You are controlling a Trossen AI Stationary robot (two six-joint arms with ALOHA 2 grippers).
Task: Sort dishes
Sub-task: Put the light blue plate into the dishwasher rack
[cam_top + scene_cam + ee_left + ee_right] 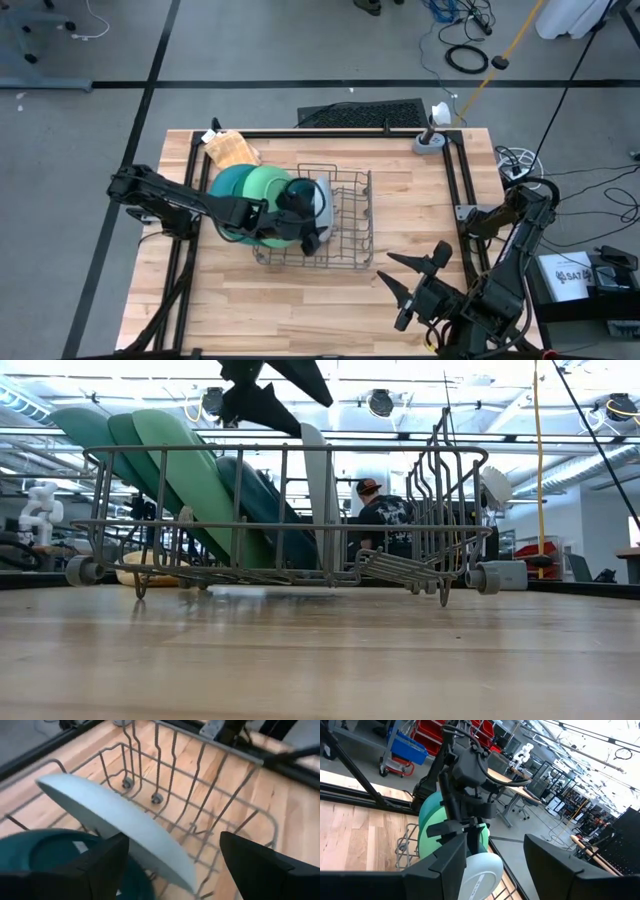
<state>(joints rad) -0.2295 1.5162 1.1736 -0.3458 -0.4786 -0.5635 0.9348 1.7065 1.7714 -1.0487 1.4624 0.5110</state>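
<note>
You've got a light wood plank tabletop [300, 300] with a black frame round its edges. The grey wire rack [345, 225] sits right on it, about mid-table. Just off the rack's far-left corner lies a tan waffle-textured lump [232, 148]. Well beyond the rack, at the far-right corner, a small grey round base [430, 143] stands on the wood.

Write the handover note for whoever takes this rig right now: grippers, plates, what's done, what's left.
Left gripper: open, over the rack, holding nothing; the pale plate stands just below it.
Right gripper: open, empty, waiting at the table's near right.
Plates: teal, two green and a dark one lean in the rack's left end beside the pale one.
Done: every visible plate is racked.
Left: lift the left arm away.
</note>
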